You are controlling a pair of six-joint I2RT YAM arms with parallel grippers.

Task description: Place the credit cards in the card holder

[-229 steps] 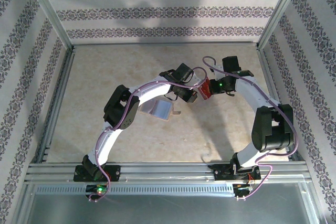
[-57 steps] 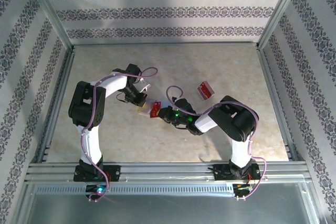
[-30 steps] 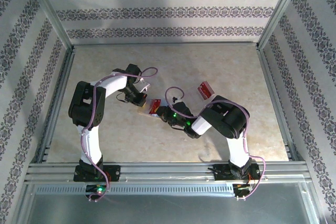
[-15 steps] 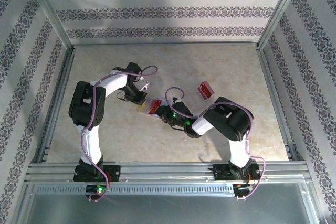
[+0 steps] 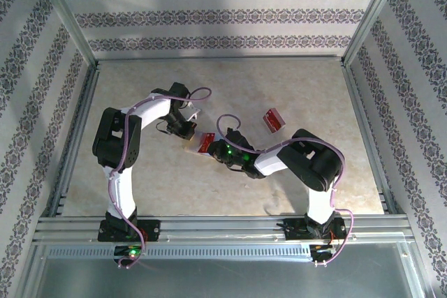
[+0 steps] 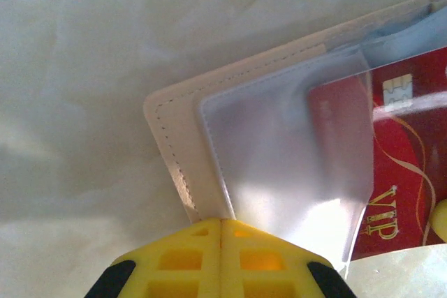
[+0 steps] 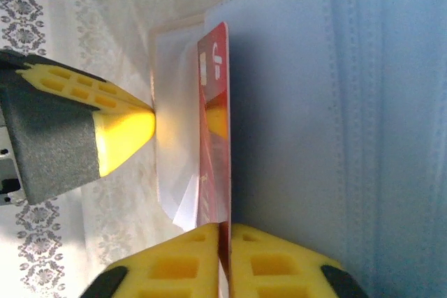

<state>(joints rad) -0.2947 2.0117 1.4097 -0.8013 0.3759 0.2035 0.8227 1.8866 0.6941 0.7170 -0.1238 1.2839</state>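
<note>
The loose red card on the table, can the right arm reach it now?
Probably not yet: the right gripper is shut on a second card at the card holder. Its path to the loose card looks free.

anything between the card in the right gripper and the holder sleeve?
Nothing visible. The red card, held in the right gripper, overlaps the clear sleeve at its open edge. The left gripper pinches the card holder at its edge, beside the card.

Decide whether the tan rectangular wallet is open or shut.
Open: tan rectangular wallet shows clear plastic sleeves exposed, red card partly inside.
</note>
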